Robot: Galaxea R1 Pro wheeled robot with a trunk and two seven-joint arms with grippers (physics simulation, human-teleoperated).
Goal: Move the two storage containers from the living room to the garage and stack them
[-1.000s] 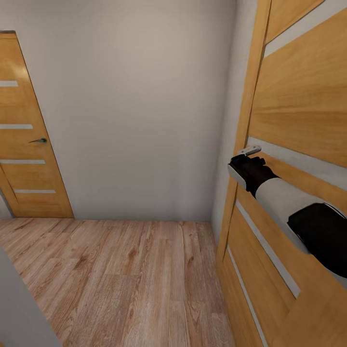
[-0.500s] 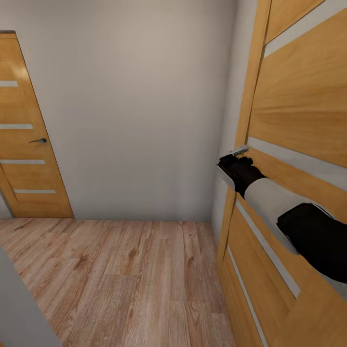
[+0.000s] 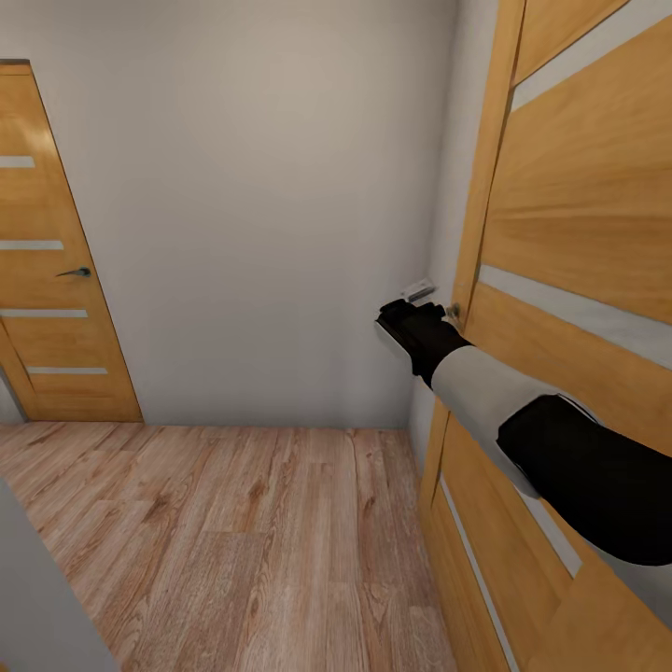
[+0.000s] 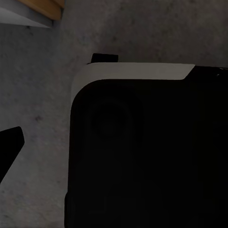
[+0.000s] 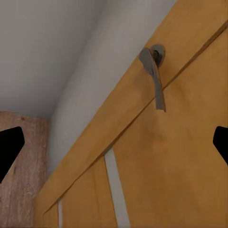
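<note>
Nowhere ahead of me is either red-orange storage bin to be seen, so where they lie I cannot say; I am on the way between rooms, on light wood plank flooring (image 3: pixel 233 541), facing a plain pale wall (image 3: pixel 252 205) with a closed orange wood door with pale glass strips (image 3: pixel 42 280) off to my left. Close on my right stands another orange wood panelled door (image 3: pixel 579 215), and my right claw (image 3: pixel 401 313) is reaching at the level of its grey metal lever handle (image 5: pixel 154 76). From the wrist view the two dark fingertips (image 5: pixel 8 145) stand wide apart, gripping nothing, with the lever ahead between them. I judge the step in hand is opening this door. Next I must bring the claw around the lever, close, press down and swing. My left claw's state I cannot tell.
</note>
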